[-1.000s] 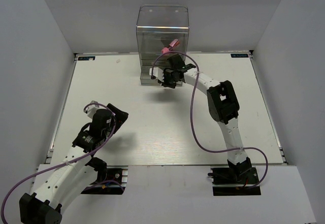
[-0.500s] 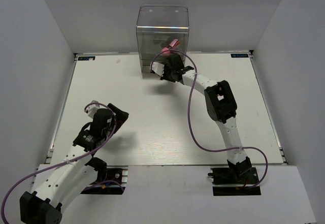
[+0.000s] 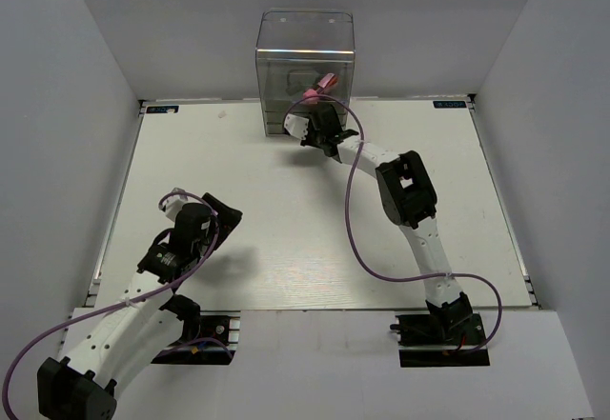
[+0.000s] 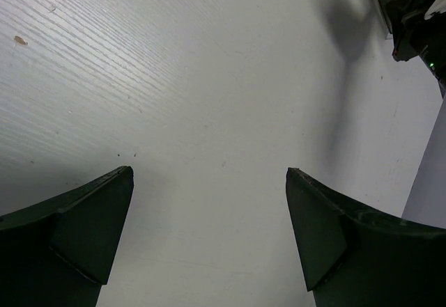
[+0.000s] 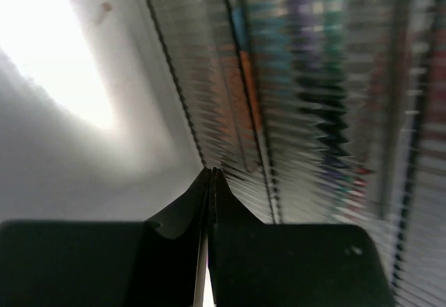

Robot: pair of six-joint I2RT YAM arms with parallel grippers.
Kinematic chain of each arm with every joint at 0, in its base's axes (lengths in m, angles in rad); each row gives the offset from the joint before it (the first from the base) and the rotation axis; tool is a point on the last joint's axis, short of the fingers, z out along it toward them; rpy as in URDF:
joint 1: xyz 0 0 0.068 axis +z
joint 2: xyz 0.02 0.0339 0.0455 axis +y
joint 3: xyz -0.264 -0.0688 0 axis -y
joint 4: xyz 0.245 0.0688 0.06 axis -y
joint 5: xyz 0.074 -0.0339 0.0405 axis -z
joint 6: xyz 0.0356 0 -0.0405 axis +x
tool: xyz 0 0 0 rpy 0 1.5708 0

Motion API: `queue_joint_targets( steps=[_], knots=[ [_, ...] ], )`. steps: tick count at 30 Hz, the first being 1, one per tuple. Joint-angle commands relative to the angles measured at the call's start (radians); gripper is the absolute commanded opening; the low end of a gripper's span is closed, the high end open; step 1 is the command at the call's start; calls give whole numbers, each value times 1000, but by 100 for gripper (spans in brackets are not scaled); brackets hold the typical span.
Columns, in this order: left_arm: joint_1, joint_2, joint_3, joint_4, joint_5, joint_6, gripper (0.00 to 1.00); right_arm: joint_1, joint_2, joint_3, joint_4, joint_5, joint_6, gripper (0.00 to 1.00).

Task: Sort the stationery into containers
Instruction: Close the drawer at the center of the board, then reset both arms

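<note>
Obs., sorting run, single moment.

- Stationery point(image 5: 248, 77): in the right wrist view it shows only as blurred orange, teal, blue, purple and red streaks behind a ribbed drawer front point(image 5: 320, 126). The streaks run roughly 12 to 6 o'clock, parallel to the drawer edges. Individual items cannot be told apart.
- Pink-and-red piece point(image 3: 319, 84): in the upper part of the transparent drawer box point(image 3: 305, 53). Its long axis tilts toward 2 o'clock in the top view.
- The box stands at the 12 o'clock edge of the counter point(image 3: 286, 239). No loose stationery shows on the counter.
- Right fingers point(image 5: 210, 179): clenched tip to tip, nothing between them. They sit at the box's 6 o'clock side, low on its front. The drawer front lies straight ahead of the tips, at their 12 to 1 o'clock. Touching or just short of it: cannot tell.
- Left fingers point(image 3: 222, 212): spread wide and empty over bare counter, well apart from the box, at about 7 o'clock from it.

Judgement: the right arm is by far the nearer. With the tips shut, though at a slant to the front, the step in hand looks like a push on a drawer, not a pick. The push should go straight toward 12 o'clock, across the long axis of the items inside; an off-axis shove could skew the drawer or slide the whole box.
</note>
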Motion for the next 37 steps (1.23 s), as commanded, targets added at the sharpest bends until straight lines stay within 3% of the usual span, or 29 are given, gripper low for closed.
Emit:
queue_joint_targets(
  steps=[1, 10, 14, 18, 19, 21, 22, 23, 24, 28, 37],
  knots=[
    [-1, -1, 5, 6, 10, 12, 100, -6, -1, 23, 134, 63, -20, 0],
    [-1, 8, 14, 6, 10, 12, 100, -10, -32, -19, 140, 59, -16, 0],
    [-10, 8, 14, 6, 10, 12, 100, -8, -153, -88, -24, -198, 46, 0],
    [-10, -25, 14, 25, 29, 31, 100, -2, -387, -322, -66, -453, 137, 0],
    [-10, -25, 2, 44, 40, 41, 100, -5, -418, -376, -58, -479, 167, 20],
    [-10, -36, -7, 71, 63, 51, 100, -5, -527, -431, -57, -545, 305, 45],
    [-10, -47, -16, 103, 72, 61, 100, -8, -550, -474, -54, -547, 338, 75],
    [-10, -47, -16, 120, 83, 77, 100, -8, -598, -491, -46, -538, 374, 90],
    [-10, -47, -26, 138, 104, 88, 100, -8, -639, -500, -46, -513, 482, 90],
    [-10, -47, -17, 265, 177, 172, 100, -14, -747, -569, -61, -450, 638, 90],
    [-10, 21, 59, 364, 304, 291, 100, -37, -1073, -821, 22, -355, 716, 90]
  ],
)
